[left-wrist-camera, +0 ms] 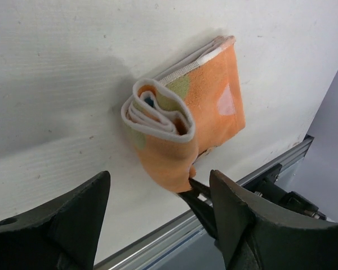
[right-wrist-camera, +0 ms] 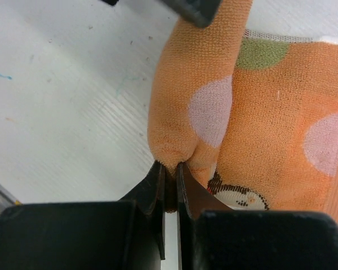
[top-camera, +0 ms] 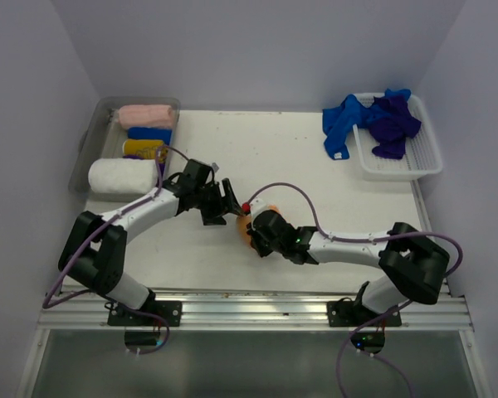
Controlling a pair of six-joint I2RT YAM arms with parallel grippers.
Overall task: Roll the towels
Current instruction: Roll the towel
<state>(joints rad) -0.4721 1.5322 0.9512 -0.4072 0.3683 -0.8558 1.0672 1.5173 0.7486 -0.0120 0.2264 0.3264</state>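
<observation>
Edge of orange towel (left-wrist-camera: 205,109) lost between tight right fingers (right-wrist-camera: 151,194)

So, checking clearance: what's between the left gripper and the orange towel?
Left wrist view: bare table, plus the right gripper pinching the orange towel.

2 grippers: left gripper (left-wrist-camera: 159,179), right gripper (right-wrist-camera: 170,169). 1 table (top-camera: 274,153). 1 orange towel (left-wrist-camera: 214,107). 1 grey bin (top-camera: 87,153) w/ 4 rolls: pink roll (top-camera: 145,115), blue roll (top-camera: 149,133), yellow roll (top-camera: 143,148), white roll (top-camera: 122,176). 1 white basket (top-camera: 423,162) w/ loose heap: blue towels (top-camera: 342,124) approx. 2, purple towel (top-camera: 396,124) 1; exact no. unclear.
</observation>
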